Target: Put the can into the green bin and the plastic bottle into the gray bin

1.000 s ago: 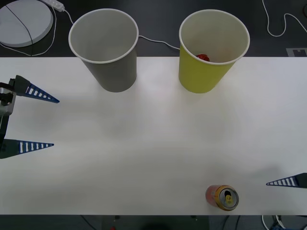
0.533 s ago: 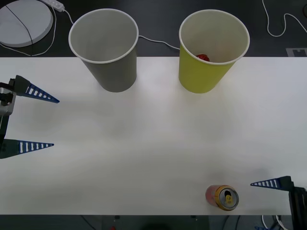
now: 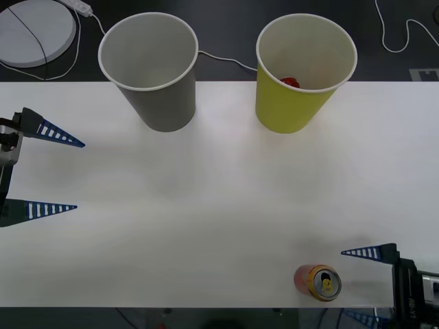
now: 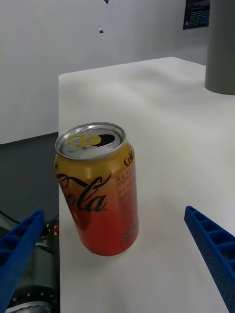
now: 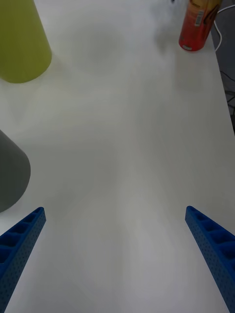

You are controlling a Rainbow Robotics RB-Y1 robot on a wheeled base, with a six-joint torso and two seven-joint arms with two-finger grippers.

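The can (image 3: pixel 317 282) is standing upright near the front edge of the white counter (image 3: pixel 219 199), toward the robot's right, with its gold top and opened pull tab facing up; in the right wrist view the can (image 4: pixel 96 188) is sitting between that arm's two blue ribbed fingers (image 4: pixel 211 247), touching neither. The right tool (image 3: pixel 360 284) is hovering just beside the can at the counter's front right corner, its fingers spread wide. The left tool (image 3: pixel 77 175) is waiting at the counter's left edge, well apart from the can, with its fingers also spread wide over bare counter. The gray bin (image 3: pixel 152 72) and the green bin (image 3: pixel 302 72) are standing upright side by side along the far edge of the counter, gray on the robot's left and green on the right. Something small and red (image 3: pixel 289 83) is lying inside the green bin; what it is cannot be told. The left wrist view is looking across the counter at the green bin (image 5: pixel 19 41), the gray bin (image 5: pixel 11 173) and the distant can (image 5: pixel 198 24).
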